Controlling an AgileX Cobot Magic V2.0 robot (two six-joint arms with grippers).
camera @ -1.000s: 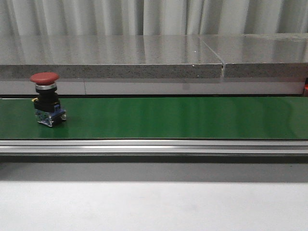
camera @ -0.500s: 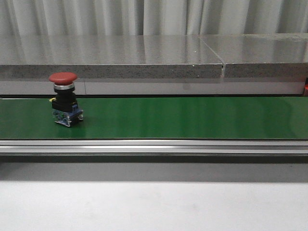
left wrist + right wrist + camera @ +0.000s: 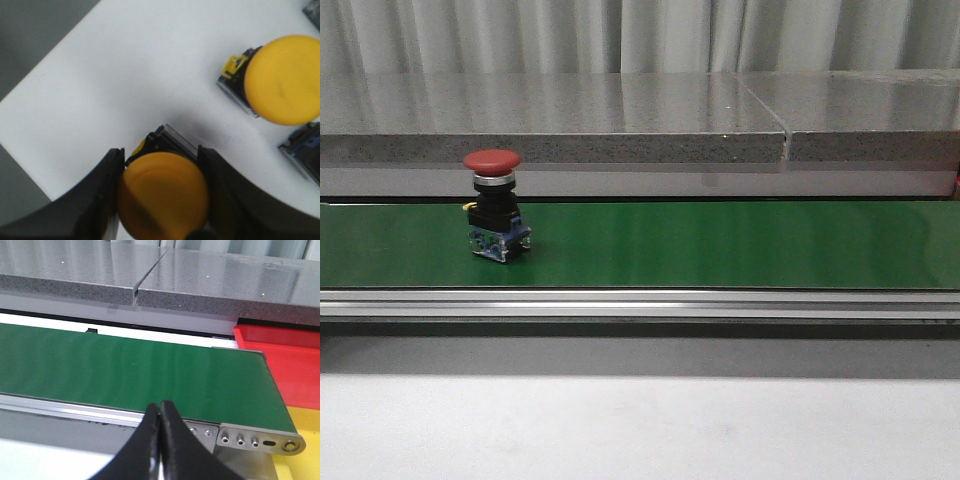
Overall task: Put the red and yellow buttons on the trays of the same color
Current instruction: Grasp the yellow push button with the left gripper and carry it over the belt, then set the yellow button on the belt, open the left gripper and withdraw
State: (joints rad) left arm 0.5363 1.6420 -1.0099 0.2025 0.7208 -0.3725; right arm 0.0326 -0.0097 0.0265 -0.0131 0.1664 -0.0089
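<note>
Front view: one red button (image 3: 495, 205) is seen upright on the left part of the green belt (image 3: 740, 245), its mushroom cap on top, so its long axis is vertical. Neither arm is shown there. In the left wrist view, the left hand (image 3: 162, 192) is pinched on a yellow button (image 3: 162, 195), one finger on each side of its cap, above a white table (image 3: 125, 75). A second yellow button (image 3: 285, 80) stands well apart from it on that table, and the corner of a third part shows at the frame edge; its colour cannot be told. Two yellow buttons are thus counted, and one red. In the right wrist view, the right hand (image 3: 161, 437) is pressed together and empty, poised near the belt's end, just beside the red tray (image 3: 285, 355) and the yellow tray (image 3: 305, 425). The red button is not seen in that view, so it is judged to lie well off along the belt, and the right arm is judged better placed to meet it.
</note>
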